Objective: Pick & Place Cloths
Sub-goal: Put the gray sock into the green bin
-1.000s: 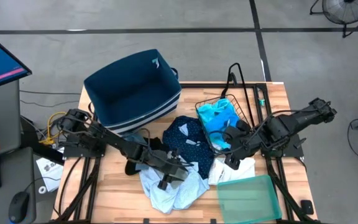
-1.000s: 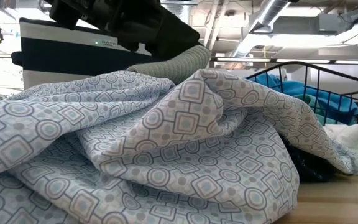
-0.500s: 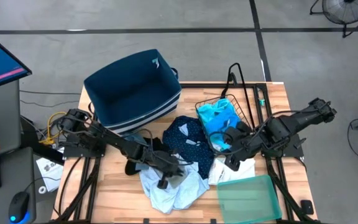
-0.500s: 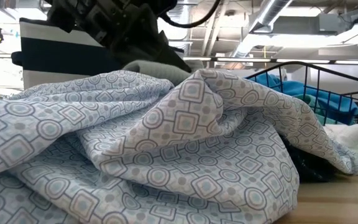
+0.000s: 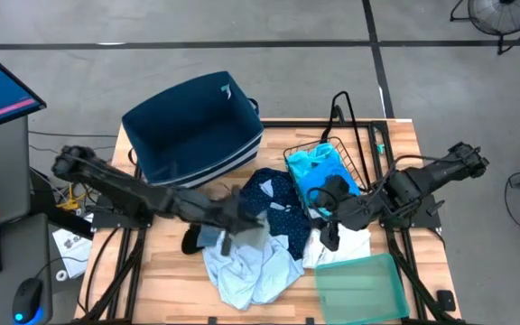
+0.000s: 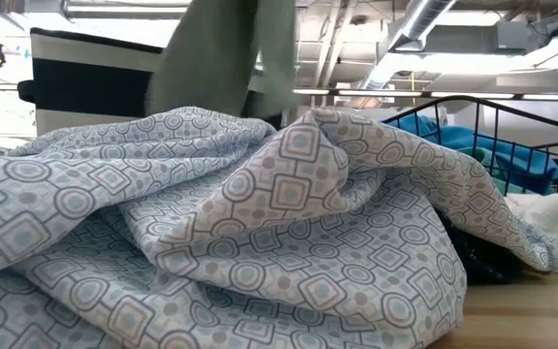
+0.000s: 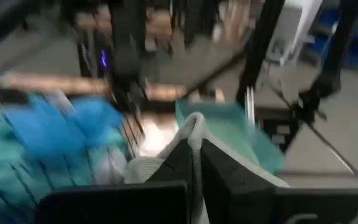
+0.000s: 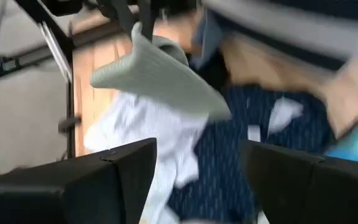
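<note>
**A:** What did the left gripper (image 5: 228,217) have hold of?

**B:** A grey cloth (image 6: 223,60), pinched by one edge between closed fingers. In the left wrist view a ribbed hem of it (image 7: 194,127) stood up between the two dark pads, and the rest hung below. From the low view it dangled in a long limp fold above the patterned pale blue cloth (image 6: 260,223), in front of the navy bin (image 6: 95,82).

**A:** So it handled as soft stuff?

**B:** Very. I judged it light and floppy, with no stiffness to hold a shape; it sagged straight down from the grip. A hold on the hem seemed sound, since the edge was thicker and less likely to slip than a single layer.

**A:** And the remaining cloths?

**B:** Heaped in the middle of the table (image 5: 165,262): the pale blue one (image 5: 251,271) nearest the front edge, the dotted navy (image 5: 273,203) behind it, a white one (image 5: 337,248) beside the green tray (image 5: 359,284), and turquoise (image 5: 319,171) in the wire basket (image 5: 350,153). Each would want a pinch on a raised fold, as flat fabric gives the fingers nothing.

**A:** The right gripper (image 5: 328,236)?

**B:** It hovered over the white cloth with fingers (image 8: 104,180) partly open, holding nothing
</note>
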{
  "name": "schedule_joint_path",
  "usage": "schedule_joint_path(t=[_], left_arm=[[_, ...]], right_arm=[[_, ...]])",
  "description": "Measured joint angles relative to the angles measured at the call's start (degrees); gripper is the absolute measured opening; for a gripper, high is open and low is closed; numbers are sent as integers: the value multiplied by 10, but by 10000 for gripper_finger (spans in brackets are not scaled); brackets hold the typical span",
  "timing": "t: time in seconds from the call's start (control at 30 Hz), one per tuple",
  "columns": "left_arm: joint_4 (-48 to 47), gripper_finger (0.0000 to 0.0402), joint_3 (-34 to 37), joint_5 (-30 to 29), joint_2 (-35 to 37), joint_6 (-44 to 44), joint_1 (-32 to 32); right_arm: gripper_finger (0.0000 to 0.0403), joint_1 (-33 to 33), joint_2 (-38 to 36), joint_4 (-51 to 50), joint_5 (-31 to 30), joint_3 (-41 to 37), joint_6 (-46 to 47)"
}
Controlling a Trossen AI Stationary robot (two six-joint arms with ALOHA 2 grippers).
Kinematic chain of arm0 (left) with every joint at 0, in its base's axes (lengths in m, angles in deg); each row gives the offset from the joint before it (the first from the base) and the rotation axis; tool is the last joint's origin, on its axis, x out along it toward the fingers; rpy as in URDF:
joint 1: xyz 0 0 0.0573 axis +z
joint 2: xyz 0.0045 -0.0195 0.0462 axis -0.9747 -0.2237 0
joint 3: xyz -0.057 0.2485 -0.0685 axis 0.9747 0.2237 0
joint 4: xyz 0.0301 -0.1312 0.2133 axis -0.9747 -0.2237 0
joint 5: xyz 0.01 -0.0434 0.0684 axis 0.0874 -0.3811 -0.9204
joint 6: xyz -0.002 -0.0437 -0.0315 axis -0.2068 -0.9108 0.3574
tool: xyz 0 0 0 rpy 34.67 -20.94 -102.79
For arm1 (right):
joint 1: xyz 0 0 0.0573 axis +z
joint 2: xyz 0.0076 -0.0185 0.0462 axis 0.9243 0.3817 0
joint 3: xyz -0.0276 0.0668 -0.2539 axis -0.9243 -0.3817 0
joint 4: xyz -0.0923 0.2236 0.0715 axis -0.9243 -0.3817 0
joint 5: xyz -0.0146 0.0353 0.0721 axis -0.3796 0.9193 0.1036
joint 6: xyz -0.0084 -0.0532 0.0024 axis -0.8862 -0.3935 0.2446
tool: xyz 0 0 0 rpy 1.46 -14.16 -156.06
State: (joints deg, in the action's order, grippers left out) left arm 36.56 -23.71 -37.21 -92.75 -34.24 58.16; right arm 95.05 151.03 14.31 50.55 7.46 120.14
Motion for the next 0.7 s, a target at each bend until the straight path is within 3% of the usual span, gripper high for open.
schedule_joint_path(t=[0.23, 0.47, 0.7], left_arm=[[-1, 0, 0, -44, 108, 16, 0], [0, 0, 0, -106, 160, 33, 0], [-2, 0, 0, -207, 165, 33, 0]], right_arm=[[226, -12, 33, 179, -49, 0, -150], [255, -30, 115, 334, -72, 0, -271], [260, -51, 165, 435, -112, 0, -278]])
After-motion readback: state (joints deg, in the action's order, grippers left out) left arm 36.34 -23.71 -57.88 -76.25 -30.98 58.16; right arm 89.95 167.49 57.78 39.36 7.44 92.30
